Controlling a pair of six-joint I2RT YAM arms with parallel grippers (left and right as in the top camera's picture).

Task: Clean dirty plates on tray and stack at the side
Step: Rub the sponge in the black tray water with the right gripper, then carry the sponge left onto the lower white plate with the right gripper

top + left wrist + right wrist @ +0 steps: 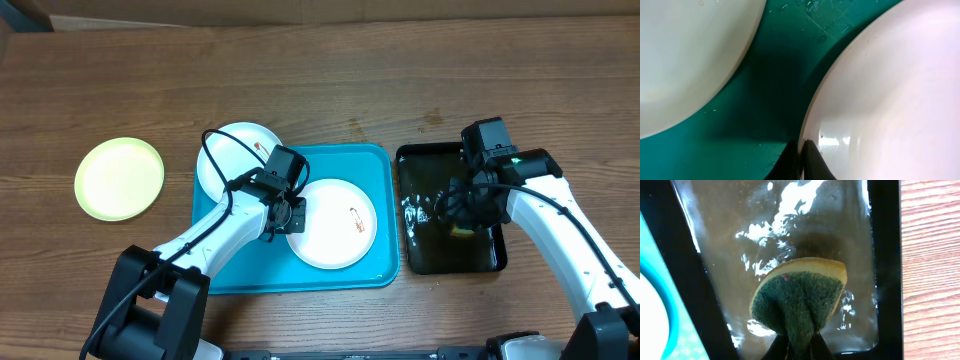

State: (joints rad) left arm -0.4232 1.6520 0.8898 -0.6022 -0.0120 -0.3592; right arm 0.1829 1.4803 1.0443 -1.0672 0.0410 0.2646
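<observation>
Fingers (785, 166) of the left gripper (286, 212) are closed on the left rim of the smeared plate (332, 222). The left wrist view shows it plainly: one dark tip on each side of the white edge, no gap. From overhead you get only the gripper's body sitting over that rim.

That plate lies flat in the right half of the blue tray (380, 165). Overhead picks out a small reddish streak (357, 215) on its right half, while the wrist camera, in close, sees only glossy white.

The second white plate (238, 150) sits at the tray's far left corner, partly sticking out past the rim. It is near the held one but apart from it, and the wrist view shows a wedge of wet tray floor between them.

Out on the wooden table (400, 80), well to the left of the tray, lies the yellow-green plate (120, 178), alone and seen only from above.

Over on the right, just beside the blue tray, the black tray (432, 255) holds a film of water. The right gripper (464, 222) hangs over it, fingers clamped on a sponge (800, 300), green scrub side toward the wrist camera, yellow layer behind. From above that sponge is barely a yellow speck. Whether it touches the water, I cannot tell.
</observation>
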